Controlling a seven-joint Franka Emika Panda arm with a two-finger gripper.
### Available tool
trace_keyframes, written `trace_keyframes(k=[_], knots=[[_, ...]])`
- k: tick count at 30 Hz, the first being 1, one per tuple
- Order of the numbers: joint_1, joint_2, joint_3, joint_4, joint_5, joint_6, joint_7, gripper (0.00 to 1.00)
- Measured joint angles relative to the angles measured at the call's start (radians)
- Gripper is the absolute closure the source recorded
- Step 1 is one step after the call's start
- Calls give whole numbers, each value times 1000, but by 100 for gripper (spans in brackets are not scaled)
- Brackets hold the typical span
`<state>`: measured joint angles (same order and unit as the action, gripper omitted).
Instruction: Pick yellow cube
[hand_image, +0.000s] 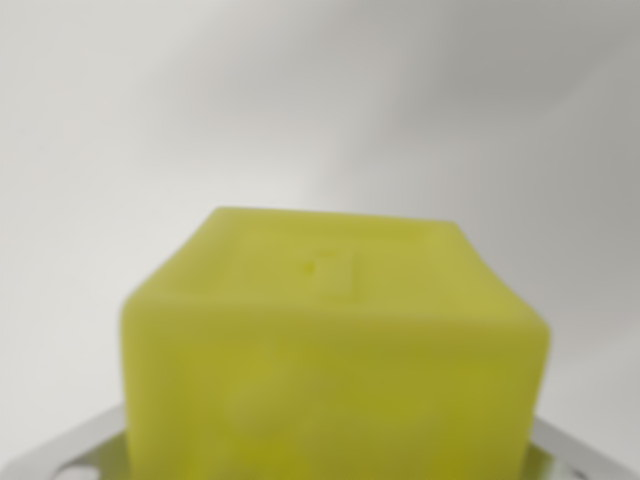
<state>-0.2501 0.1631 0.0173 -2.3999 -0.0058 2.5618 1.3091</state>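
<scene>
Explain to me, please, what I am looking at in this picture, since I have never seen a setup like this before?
This single picture comes from a camera mounted on the wrist of a robot arm, looking along its end effector. The big blurred block filling the lower middle is a yellow cube, very close to the lens. The grey metal pieces at the bottom corners look like parts of the end effector. Whether it is closed on the cube cannot be told from here. Behind is a plain white surface with nothing else visible.
</scene>
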Motion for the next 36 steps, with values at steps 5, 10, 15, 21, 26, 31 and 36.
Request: trace_keyframes(k=[5,10,15,21,26,31,36], knots=[[0,-28,0,3,1,-31,-1,100],[0,-56,0,7,2,-63,-1,100],[0,-82,0,13,3,-95,-2,100],[0,-112,0,21,4,-134,-3,100],[0,-136,0,29,4,-166,-3,100],[0,-159,0,39,5,-199,-4,100],[0,-181,0,50,6,-231,-4,100]])
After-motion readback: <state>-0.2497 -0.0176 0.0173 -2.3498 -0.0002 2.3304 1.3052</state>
